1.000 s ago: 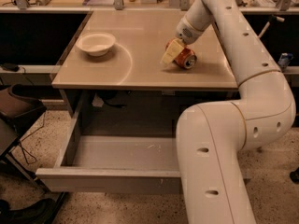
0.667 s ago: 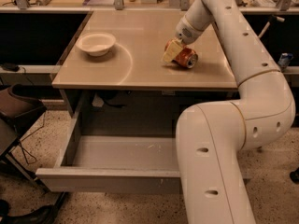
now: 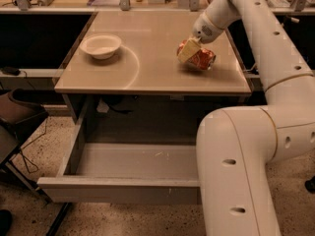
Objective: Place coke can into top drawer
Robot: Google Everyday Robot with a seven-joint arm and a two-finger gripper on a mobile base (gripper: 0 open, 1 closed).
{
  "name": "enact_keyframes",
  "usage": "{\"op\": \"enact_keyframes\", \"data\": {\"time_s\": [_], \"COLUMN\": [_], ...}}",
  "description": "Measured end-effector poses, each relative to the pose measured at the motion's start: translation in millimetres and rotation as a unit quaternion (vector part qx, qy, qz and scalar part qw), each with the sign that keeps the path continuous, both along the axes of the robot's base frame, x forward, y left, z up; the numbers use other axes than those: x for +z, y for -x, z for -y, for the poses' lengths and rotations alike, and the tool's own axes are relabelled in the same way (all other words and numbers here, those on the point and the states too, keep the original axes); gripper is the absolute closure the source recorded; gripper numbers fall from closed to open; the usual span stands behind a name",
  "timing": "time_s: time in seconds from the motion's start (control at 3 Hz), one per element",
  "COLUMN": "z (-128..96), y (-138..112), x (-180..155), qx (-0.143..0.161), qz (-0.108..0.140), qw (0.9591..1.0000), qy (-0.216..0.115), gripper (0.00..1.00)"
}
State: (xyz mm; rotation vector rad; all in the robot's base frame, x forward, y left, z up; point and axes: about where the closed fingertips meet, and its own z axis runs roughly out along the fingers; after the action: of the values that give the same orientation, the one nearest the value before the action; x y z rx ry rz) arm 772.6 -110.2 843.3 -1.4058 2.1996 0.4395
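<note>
The coke can (image 3: 203,59) lies tilted on its side on the right part of the tan table top (image 3: 147,68). My gripper (image 3: 191,52) reaches down from the white arm and is shut on the can, with one cream finger (image 3: 188,50) across the can's front. The can rests at or just above the table surface. The top drawer (image 3: 118,189) is pulled out below the table's front edge, and its grey inside (image 3: 133,159) has nothing in it.
A white bowl (image 3: 101,45) stands on the left part of the table. My large white arm (image 3: 236,171) covers the drawer's right end. A dark chair (image 3: 15,117) and cables are on the floor at the left. Clutter lines the far bench.
My arm has moved a little. The gripper has closed on the can and both have shifted slightly right and up, and the drawer stays open.
</note>
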Motion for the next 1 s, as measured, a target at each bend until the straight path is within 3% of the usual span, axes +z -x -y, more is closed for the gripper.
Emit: {"op": "enact_keyframes", "data": {"time_s": [0.33,0.67,1.0], "z": [36.8,91.1,111.8], "y": [34.4,76.3,141.8], "x": [50.4,115.8,184.5], "qx": [-0.011,-0.063,-0.1], "qz": [0.027,0.096,0.155], "qw": [0.9988,0.9908,0.9778], "qy": [-0.039,-0.072,-0.1], "gripper": [1.0,1.0,1.0]}}
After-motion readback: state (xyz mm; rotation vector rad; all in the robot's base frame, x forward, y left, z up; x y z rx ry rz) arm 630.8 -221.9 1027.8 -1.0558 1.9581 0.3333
